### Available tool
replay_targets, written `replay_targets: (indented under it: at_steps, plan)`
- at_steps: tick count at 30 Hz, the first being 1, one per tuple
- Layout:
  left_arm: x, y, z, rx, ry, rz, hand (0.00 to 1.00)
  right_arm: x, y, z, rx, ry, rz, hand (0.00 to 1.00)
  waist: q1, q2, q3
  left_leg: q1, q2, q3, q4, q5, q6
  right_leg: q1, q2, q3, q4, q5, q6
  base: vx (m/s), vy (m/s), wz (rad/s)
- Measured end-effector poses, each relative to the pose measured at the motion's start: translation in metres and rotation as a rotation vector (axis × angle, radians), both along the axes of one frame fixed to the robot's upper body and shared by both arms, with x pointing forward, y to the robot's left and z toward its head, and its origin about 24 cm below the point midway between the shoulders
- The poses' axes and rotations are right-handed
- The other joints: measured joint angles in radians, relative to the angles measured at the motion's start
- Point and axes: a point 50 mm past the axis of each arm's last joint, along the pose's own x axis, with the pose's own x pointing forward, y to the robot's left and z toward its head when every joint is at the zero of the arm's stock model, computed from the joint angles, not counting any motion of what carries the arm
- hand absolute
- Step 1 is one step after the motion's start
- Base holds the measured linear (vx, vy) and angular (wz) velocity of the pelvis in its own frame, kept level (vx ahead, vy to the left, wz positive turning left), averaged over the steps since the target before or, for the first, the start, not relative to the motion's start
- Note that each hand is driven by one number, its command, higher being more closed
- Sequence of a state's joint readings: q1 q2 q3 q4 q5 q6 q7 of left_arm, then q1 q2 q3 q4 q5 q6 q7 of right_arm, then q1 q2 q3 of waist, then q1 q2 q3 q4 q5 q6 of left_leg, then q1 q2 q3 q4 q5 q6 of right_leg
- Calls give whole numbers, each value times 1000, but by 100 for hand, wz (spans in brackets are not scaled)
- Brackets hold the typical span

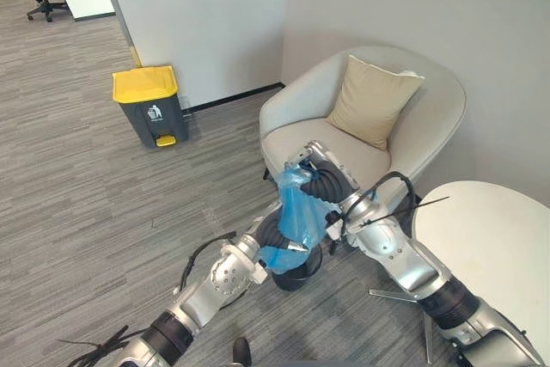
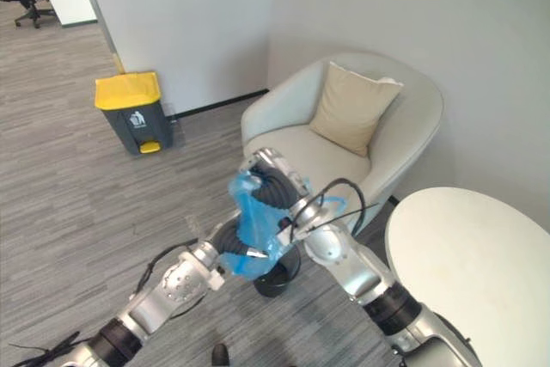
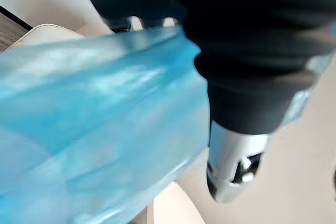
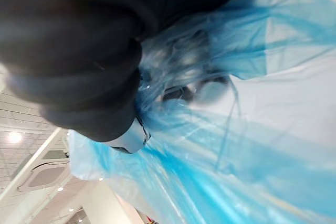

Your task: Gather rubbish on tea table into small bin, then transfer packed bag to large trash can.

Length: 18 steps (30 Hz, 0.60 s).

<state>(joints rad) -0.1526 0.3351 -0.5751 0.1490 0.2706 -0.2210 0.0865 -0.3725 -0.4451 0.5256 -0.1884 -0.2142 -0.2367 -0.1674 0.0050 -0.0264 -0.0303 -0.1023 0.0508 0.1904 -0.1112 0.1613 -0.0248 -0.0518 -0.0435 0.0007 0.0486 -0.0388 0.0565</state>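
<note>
Over small bin [image 1: 300,280], blue bag [image 1: 299,215] — right hand [image 1: 314,162] seemingly clutches it; left hand [image 1: 269,232] grip unclear.

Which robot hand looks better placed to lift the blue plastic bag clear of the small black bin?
Probably the right robot hand: it sits at the top of the blue plastic bag, above the small black bin. The left robot hand is lower, against the bag's side.

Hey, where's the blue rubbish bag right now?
In the left eye view the blue bag hangs at lower centre, right above the small black bin on the carpet, in front of the beige armchair.
</note>
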Motion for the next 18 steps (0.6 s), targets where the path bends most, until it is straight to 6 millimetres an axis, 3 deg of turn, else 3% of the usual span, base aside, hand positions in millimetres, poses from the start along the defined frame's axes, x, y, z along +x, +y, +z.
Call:
replay_targets:
  at_steps: [9, 13, 14, 18]
  plan:
    - [4, -17, 3, -6, -59, 112, 0, -16, 35, 2, 111, 62, 142, 100, 4, 0, 0, 14, -5, 1, 0, 1, -1, -1, -4, 2, 30, -18, 0, 0, 0, 0]
    - [6, -14, -10, 8, -15, 185, 0, -20, 41, -5, 129, 125, 166, 100, 5, -1, 1, 14, -3, -10, 0, -1, -5, 0, -5, 8, 31, -23, 3, 0, 0, 0]
    - [6, -12, -12, 16, -9, 193, 100, -22, 42, -8, 126, 137, 171, 100, 5, -1, 1, 14, -2, -10, 0, -1, -5, 0, -5, 8, 31, -23, 3, 0, 0, 0]
    - [7, -6, -22, 66, 12, 250, 100, -27, 47, -18, 133, 210, 191, 100, 5, -2, 1, 12, 0, -11, 0, 0, -7, 2, -3, 9, 22, -21, 1, 27, -18, 0]
